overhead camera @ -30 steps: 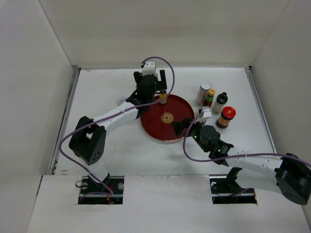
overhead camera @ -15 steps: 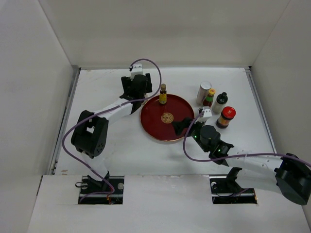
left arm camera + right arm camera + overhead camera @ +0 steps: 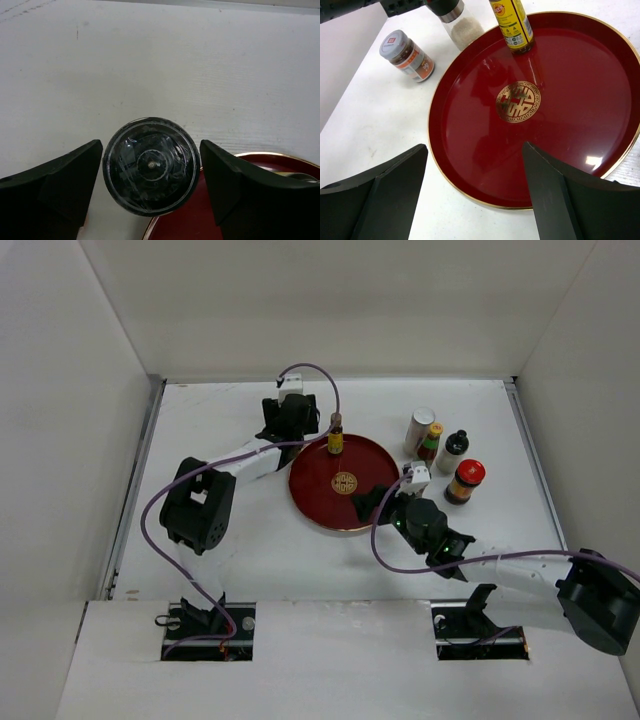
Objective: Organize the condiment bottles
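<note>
A shaker with a black cap (image 3: 151,165) stands on the table at the red tray's far-left rim; it also shows in the right wrist view (image 3: 456,17). My left gripper (image 3: 151,145) (image 3: 297,430) is open, one finger on each side of that cap. A bottle with a yellow label (image 3: 335,437) (image 3: 512,25) stands on the tray's far edge. A silver-capped jar (image 3: 407,54) stands left of the tray. My right gripper (image 3: 474,146) (image 3: 368,502) is open and empty over the tray's near-right rim.
The round red tray (image 3: 325,495) (image 3: 545,140) lies mid-table. Right of it stand a tall silver-white can (image 3: 420,430), a small yellow-capped bottle (image 3: 431,442), a black-capped white bottle (image 3: 453,450) and a red-capped jar (image 3: 466,480). White walls enclose the table.
My left gripper drew left, away from the yellow-label bottle on the tray, then settled over the black-capped shaker. My right gripper barely moved.
</note>
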